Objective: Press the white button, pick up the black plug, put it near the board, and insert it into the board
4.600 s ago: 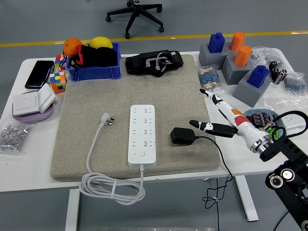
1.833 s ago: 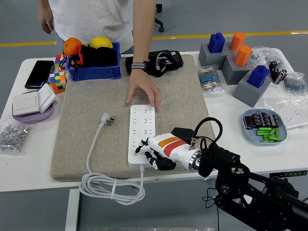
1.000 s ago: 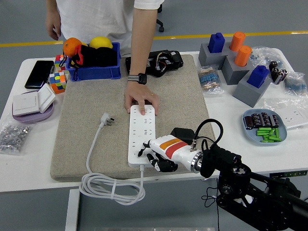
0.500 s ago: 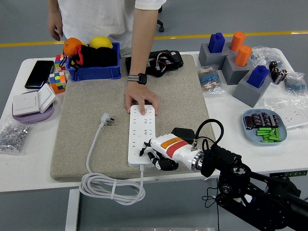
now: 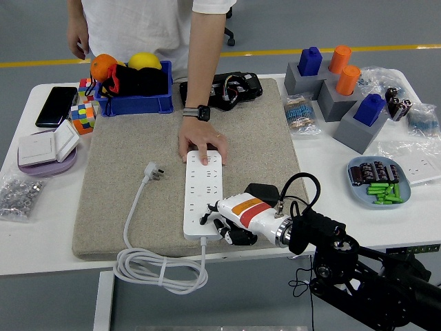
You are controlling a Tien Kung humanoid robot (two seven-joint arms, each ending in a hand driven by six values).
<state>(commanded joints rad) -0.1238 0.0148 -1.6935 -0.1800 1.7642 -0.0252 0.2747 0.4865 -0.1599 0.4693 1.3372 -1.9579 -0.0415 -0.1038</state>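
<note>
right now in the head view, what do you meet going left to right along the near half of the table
bag of nuts → white plug → power strip → right hand at the strip's near end → black plug → blue plate of batteries

White board (image 5: 203, 189) lies lengthwise on the mat; black plug (image 5: 260, 192) just beside it.

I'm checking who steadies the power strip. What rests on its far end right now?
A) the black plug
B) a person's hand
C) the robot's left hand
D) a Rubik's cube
B: a person's hand, wearing a watch, lies flat on the far end of the power strip, while the robot's right hand is at the near end.
</note>
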